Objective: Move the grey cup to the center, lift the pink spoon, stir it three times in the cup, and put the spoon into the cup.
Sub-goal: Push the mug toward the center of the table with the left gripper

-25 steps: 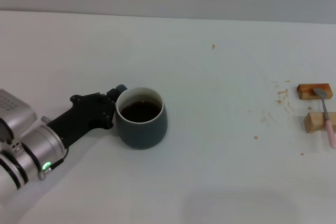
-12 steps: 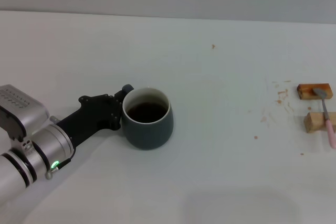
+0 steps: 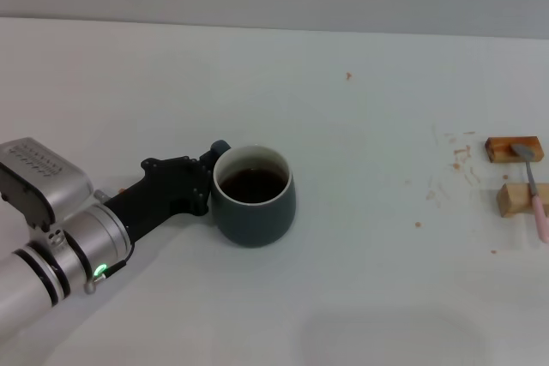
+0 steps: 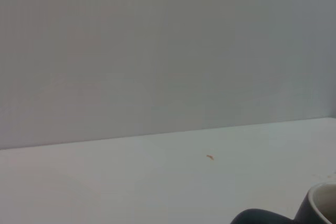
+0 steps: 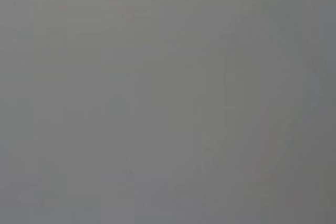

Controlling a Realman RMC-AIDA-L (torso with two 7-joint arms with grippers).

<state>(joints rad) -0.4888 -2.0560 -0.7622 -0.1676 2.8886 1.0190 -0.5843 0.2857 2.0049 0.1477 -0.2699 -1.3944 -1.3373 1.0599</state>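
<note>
Where the head view shows the white surface (image 3: 360,280), the grey cup (image 3: 254,198) stands left of centre, dark liquid inside. Left gripper (image 3: 208,179): touching the cup's left side at the handle; finger state cannot be told. Pink spoon (image 3: 533,189): far right edge, lying across two wooden blocks (image 3: 513,174). Left wrist view: cup rim (image 4: 321,207) at lower right corner. Right wrist view: plain grey.

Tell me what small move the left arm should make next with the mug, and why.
Probably keep sliding the grey cup a little more toward the robot's right. The left gripper is at its handle side, and the cup sits left of the table's middle. The pink spoon lies across the wooden blocks at the far right.
</note>
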